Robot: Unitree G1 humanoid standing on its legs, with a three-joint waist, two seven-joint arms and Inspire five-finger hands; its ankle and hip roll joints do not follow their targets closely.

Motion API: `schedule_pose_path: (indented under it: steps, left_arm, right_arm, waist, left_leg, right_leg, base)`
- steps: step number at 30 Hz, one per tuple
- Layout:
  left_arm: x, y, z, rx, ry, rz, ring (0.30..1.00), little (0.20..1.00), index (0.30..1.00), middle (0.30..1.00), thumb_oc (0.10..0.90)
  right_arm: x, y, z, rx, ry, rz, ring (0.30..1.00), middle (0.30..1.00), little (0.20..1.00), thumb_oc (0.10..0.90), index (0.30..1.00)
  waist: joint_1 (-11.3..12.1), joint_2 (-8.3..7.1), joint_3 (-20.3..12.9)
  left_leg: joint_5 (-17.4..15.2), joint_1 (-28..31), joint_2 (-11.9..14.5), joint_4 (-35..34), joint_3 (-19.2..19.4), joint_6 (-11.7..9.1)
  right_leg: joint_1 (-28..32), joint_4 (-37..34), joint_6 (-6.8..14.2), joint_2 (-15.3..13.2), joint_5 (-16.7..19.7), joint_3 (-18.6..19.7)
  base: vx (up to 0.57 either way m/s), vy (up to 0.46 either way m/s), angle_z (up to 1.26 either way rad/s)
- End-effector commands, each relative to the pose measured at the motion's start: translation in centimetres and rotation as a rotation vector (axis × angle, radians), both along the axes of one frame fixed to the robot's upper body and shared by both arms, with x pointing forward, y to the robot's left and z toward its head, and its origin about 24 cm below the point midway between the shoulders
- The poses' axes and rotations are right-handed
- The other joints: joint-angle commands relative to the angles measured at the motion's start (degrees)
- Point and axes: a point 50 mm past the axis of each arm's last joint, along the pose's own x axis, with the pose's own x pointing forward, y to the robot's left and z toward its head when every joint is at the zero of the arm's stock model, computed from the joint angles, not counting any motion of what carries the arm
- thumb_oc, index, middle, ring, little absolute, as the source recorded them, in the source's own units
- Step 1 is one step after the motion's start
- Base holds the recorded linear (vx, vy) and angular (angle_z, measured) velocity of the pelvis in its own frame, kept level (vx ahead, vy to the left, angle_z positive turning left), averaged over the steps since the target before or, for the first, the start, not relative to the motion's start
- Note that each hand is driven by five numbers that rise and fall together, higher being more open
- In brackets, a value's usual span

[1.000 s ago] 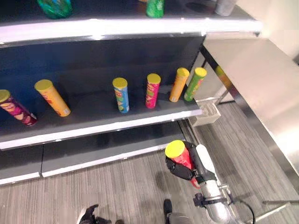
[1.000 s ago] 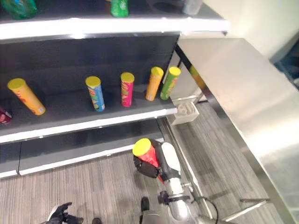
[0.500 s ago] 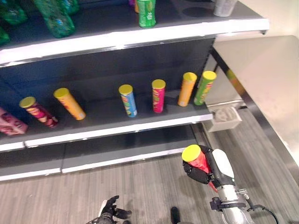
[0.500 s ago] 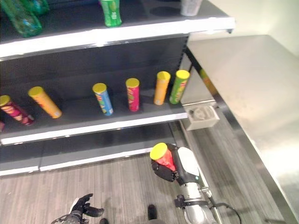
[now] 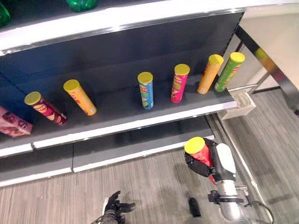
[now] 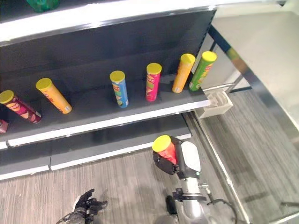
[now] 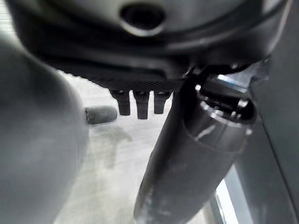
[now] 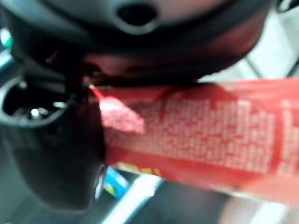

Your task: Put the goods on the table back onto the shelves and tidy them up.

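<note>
View has swung left and down since earlier frames, so the shelf row sits higher and more of its left end shows; that's camera, not the cans. Right hand (image 5: 202, 163) has stayed wrapped around the red can (image 5: 200, 151), carried low over the floor (image 5: 149, 186) in front of the bottom shelf (image 5: 117, 151), yellow lid up; the right wrist view shows the red printed wall of the can pressed against the palm. Left hand (image 5: 114, 209) has come into view at the lower edge, dark fingers spread loose, holding nothing. Progress, as a judgement: six cans already stand on the middle shelf (image 5: 121, 122): maroon can (image 5: 45, 108), orange can (image 5: 80, 97), blue can (image 5: 145, 90), pink can (image 5: 179, 82), second orange can (image 5: 209, 73), green can (image 5: 229, 71). A pink box (image 5: 14, 124) lies at the far left. The red can is not yet shelved; the gaps in the row look like the place for it. The left cans stand upright and only look tilted from this angle. Materials: cans are slim cardboard-looking tubes, glossy print, flat yellow plastic lids; shelves are matte dark boards with pale shiny front strips; floor is grey striped planking; the tabletop (image 6: 261, 46) at right is smooth brushed metal.
</note>
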Motion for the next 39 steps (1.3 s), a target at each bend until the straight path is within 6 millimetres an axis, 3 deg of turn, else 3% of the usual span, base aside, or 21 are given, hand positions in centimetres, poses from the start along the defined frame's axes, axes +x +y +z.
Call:
schedule_pose_path:
  steps: [1, 2, 3, 4, 5, 6, 10, 13, 15, 18, 20, 22, 24, 25, 29, 30, 32, 33, 36, 37, 39]
  left_arm:
    - [-0.9, -1.6, -0.5, 0.017, 0.022, -0.074, 0.900, 0.900, 0.900, 0.900, 0.800]
    - [0.0, -1.7, -0.2, 0.036, 0.009, -0.128, 0.900, 0.900, 0.900, 0.900, 0.800]
    - [1.6, -1.9, 0.6, 0.082, -0.033, -0.271, 0.900, 0.900, 0.900, 0.900, 0.800]
    - [2.1, -1.8, 0.9, 0.098, -0.056, -0.309, 0.900, 0.900, 0.900, 0.900, 0.800]
    - [2.1, -1.8, 1.0, 0.099, -0.057, -0.309, 0.900, 0.900, 0.900, 0.900, 0.800]
    - [3.0, -0.8, 1.8, 0.094, -0.106, -0.277, 0.900, 0.900, 0.900, 0.900, 0.800]
    - [2.3, -0.8, 1.1, 0.082, -0.050, -0.313, 0.900, 0.900, 0.900, 0.900, 0.800]
    - [1.9, -1.2, 0.8, 0.080, -0.024, -0.354, 0.900, 0.900, 0.900, 0.900, 0.800]
    - [2.0, -1.6, 0.8, 0.075, -0.024, -0.364, 0.900, 0.900, 0.900, 0.900, 0.800]
    - [2.1, -1.6, 1.0, 0.077, -0.041, -0.366, 0.900, 0.900, 0.900, 0.900, 0.800]
    - [0.7, -1.4, 0.2, 0.057, 0.011, -0.322, 0.900, 0.900, 0.900, 0.900, 0.800]
    - [1.2, -1.6, 0.6, 0.093, -0.016, -0.402, 0.900, 0.900, 0.900, 0.900, 0.800]
    - [2.0, -1.6, 1.0, 0.098, -0.043, -0.400, 0.900, 0.900, 0.900, 0.900, 0.800]
    - [2.8, -2.0, 1.3, 0.079, -0.068, -0.382, 0.900, 0.900, 0.900, 0.900, 0.800]
    - [2.7, -2.3, 1.0, 0.087, -0.036, -0.403, 0.900, 0.900, 0.900, 0.900, 0.800]
    - [2.6, -2.5, 0.8, 0.091, -0.020, -0.412, 0.900, 0.900, 0.900, 0.900, 0.800]
    - [2.7, -2.5, 0.9, 0.106, -0.021, -0.428, 0.900, 0.900, 0.900, 0.900, 0.800]
    - [2.9, -2.8, 1.0, 0.105, -0.031, -0.457, 0.900, 0.900, 0.900, 0.900, 0.800]
    - [3.3, -3.0, 1.3, 0.112, -0.053, -0.505, 0.900, 0.900, 0.900, 0.900, 0.800]
    - [3.6, -2.8, 1.6, 0.130, -0.071, -0.530, 0.900, 0.900, 0.900, 0.900, 0.800]
    - [3.4, -2.4, 1.6, 0.137, -0.068, -0.524, 0.900, 0.900, 0.900, 0.900, 0.800]
  right_arm:
    - [2.2, -1.2, 6.6, -0.062, -0.345, 0.040, 0.300, 0.300, 0.300, 0.400, 0.300]
    - [2.3, -1.3, 6.8, -0.073, -0.352, 0.029, 0.300, 0.300, 0.300, 0.400, 0.300]
    - [2.5, -1.3, 6.9, -0.073, -0.353, 0.017, 0.300, 0.300, 0.300, 0.400, 0.300]
    - [2.5, -1.0, 7.0, -0.058, -0.355, 0.027, 0.300, 0.300, 0.300, 0.400, 0.300]
    - [2.5, -1.0, 7.0, -0.057, -0.355, 0.027, 0.300, 0.300, 0.300, 0.400, 0.300]
    - [3.2, 0.5, 7.9, 0.002, -0.402, 0.075, 0.300, 0.300, 0.300, 0.400, 0.300]
    - [2.5, 0.2, 7.8, 0.031, -0.390, 0.082, 0.300, 0.300, 0.300, 0.400, 0.300]
    - [1.5, -0.5, 6.9, -0.011, -0.358, 0.082, 0.300, 0.300, 0.300, 0.400, 0.300]
    - [1.2, -0.8, 6.9, -0.019, -0.359, 0.066, 0.300, 0.300, 0.300, 0.400, 0.300]
    - [0.9, -1.7, 6.8, -0.058, -0.368, 0.018, 0.300, 0.300, 0.300, 0.400, 0.300]
    - [0.4, -1.7, 6.4, -0.056, -0.344, 0.021, 0.300, 0.300, 0.300, 0.400, 0.300]
    - [-0.1, -0.7, 5.3, 0.000, -0.266, 0.100, 0.300, 0.300, 0.300, 0.400, 0.300]
    - [0.3, -0.5, 5.3, -0.011, -0.255, 0.142, 0.300, 0.300, 0.300, 0.400, 0.300]
    - [0.8, -0.9, 5.5, -0.034, -0.257, 0.143, 0.300, 0.300, 0.300, 0.400, 0.300]
    - [1.1, -1.5, 6.0, -0.048, -0.267, 0.125, 0.300, 0.300, 0.300, 0.400, 0.300]
    - [1.0, -1.6, 6.0, -0.023, -0.263, 0.109, 0.300, 0.300, 0.300, 0.400, 0.300]
    - [1.0, -1.6, 6.0, -0.013, -0.258, 0.108, 0.300, 0.300, 0.300, 0.400, 0.300]
    - [0.8, -1.6, 5.8, -0.001, -0.251, 0.093, 0.300, 0.300, 0.300, 0.400, 0.300]
    - [0.9, -1.3, 5.5, 0.003, -0.246, 0.084, 0.300, 0.300, 0.300, 0.400, 0.300]
    - [1.0, -0.8, 5.2, 0.024, -0.248, 0.075, 0.300, 0.300, 0.300, 0.400, 0.300]
    - [1.1, -0.6, 5.0, 0.047, -0.242, 0.062, 0.300, 0.300, 0.300, 0.400, 0.300]
  waist:
    - [0.82, 7.54, -3.66]
    - [0.53, 7.57, -3.70]
    - [-0.45, 7.27, -4.35]
    - [-0.50, 7.17, -4.53]
    - [-0.40, 6.98, -4.75]
    - [-0.30, 6.64, -4.61]
    - [-2.12, 6.56, -4.75]
    - [-2.50, 6.62, -5.62]
    - [-2.09, 6.16, -5.57]
    - [-0.94, 5.80, -5.14]
    - [-0.67, 6.19, -4.97]
    - [-0.74, 6.29, -3.69]
    - [-0.47, 5.25, -1.65]
    - [-0.87, 4.61, -1.36]
    - [-2.44, 6.31, -3.86]
    - [-3.79, 7.37, -5.08]
    - [-4.57, 8.08, -5.25]
    - [-5.74, 8.93, -5.43]
    - [-6.46, 9.20, -4.75]
    - [-6.77, 8.88, -4.12]
    - [-6.39, 8.40, -4.09]
  left_leg:
    - [2.20, 2.50, 6.01, -2.00, 0.94, 0.92]
    - [2.22, 1.72, 4.58, -1.67, 1.79, 0.67]
    - [0.62, 1.39, 1.31, -2.83, 3.55, 1.65]
    - [0.21, 1.56, 0.03, -3.60, 4.66, 2.42]
    - [0.53, 1.29, -0.15, -3.74, 4.82, 2.51]
    - [-0.13, 3.99, -3.44, -8.21, 11.64, 5.24]
    - [0.12, 5.54, -5.69, -10.75, 16.84, 7.75]
    - [-3.18, 5.18, -9.22, -10.76, 16.11, 9.75]
    - [-3.74, 5.44, -10.49, -10.76, 15.84, 10.66]
    - [-2.48, 6.13, -11.08, -10.76, 16.32, 10.93]
    - [-2.21, 8.15, -11.25, -10.76, 15.83, 10.91]
    - [-1.51, 8.98, -11.70, -10.71, 15.27, 10.85]
    - [-2.37, 3.25, -12.24, -3.70, 13.92, 10.32]
    - [-5.86, 1.56, -11.66, 3.72, 13.60, 9.68]
    - [-7.86, 6.38, -5.87, 12.40, 15.49, 7.84]
    - [-6.19, 11.11, -3.58, 9.54, 16.74, 6.52]
    - [-5.50, 13.04, -3.29, 6.41, 17.03, 6.00]
    - [-6.17, 15.74, -3.98, -1.33, 17.23, 5.63]
    - [-7.42, 17.99, -5.54, -8.88, 19.72, 6.28]
    - [-9.35, 17.25, -6.86, -10.76, 19.95, 6.89]
    - [-10.60, 16.69, -7.54, -10.76, 20.17, 7.37]
  right_leg:
    - [3.44, -1.05, 2.41, 1.79, -5.72, 2.79]
    - [2.41, -2.06, 2.84, 0.09, -2.75, 2.38]
    - [-0.61, -2.34, 3.23, -2.13, 5.71, 3.66]
    - [-2.15, -2.41, 3.37, -3.01, 9.09, 3.59]
    - [-2.61, -2.47, 3.45, -3.17, 9.37, 3.85]
    - [-6.44, -1.08, 3.41, -3.39, 15.75, -5.86]
    - [-5.46, 4.62, 1.85, 8.32, 4.18, -3.27]
    - [-1.44, 7.56, 0.69, 18.00, -6.74, 1.44]
    - [-0.35, 7.49, -0.58, 20.74, -9.15, 3.36]
    - [0.97, 4.09, -1.78, 23.62, -7.90, 2.00]
    - [2.12, 2.75, -2.20, 24.65, -7.66, 1.76]
    - [2.17, 1.78, -2.54, 25.28, -6.98, 1.82]
    - [-0.63, 2.45, -2.93, 24.47, -5.81, 2.52]
    - [-3.86, 3.52, -2.85, 22.21, -4.78, 1.20]
    - [-5.84, 3.35, -3.11, 18.68, -4.57, -4.79]
    - [-7.02, 3.52, -2.87, 17.64, -4.39, -7.08]
    - [-8.00, 4.12, -2.35, 17.20, -4.52, -8.17]
    - [-8.74, 3.90, -1.19, 16.80, -3.55, -8.55]
    - [-10.63, 4.02, 0.68, 16.33, -0.68, -7.93]
    - [-12.06, 2.93, 2.04, 16.52, 2.58, -6.92]
    - [-12.55, 1.65, 2.87, 16.40, 4.49, -6.24]
  base:
    - [0.14, 0.357, -0.09]
    - [0.27, 0.651, -0.10]
    - [0.24, 0.592, 0.06]
    - [0.18, 0.445, -0.24]
    - [0.11, 0.732, -0.31]
    - [0.03, 0.740, -0.48]
    - [-0.02, 0.595, -0.68]
    - [0.03, 0.447, -0.66]
    - [0.01, 0.218, -0.11]
    - [-0.03, -0.019, 0.03]
    - [0.09, -0.008, 0.25]
    - [-0.04, -0.016, 0.46]
    - [-0.31, 0.031, 0.10]
    - [-0.39, 0.064, 0.30]
    - [-0.10, 0.132, 1.11]
    - [-0.01, 0.334, 0.53]
    - [-0.07, 0.299, 0.71]
    - [-0.03, 0.244, 0.57]
    - [-0.14, 0.394, 0.14]
    - [-0.25, 0.391, -0.07]
    - [-0.14, 0.189, -0.44]
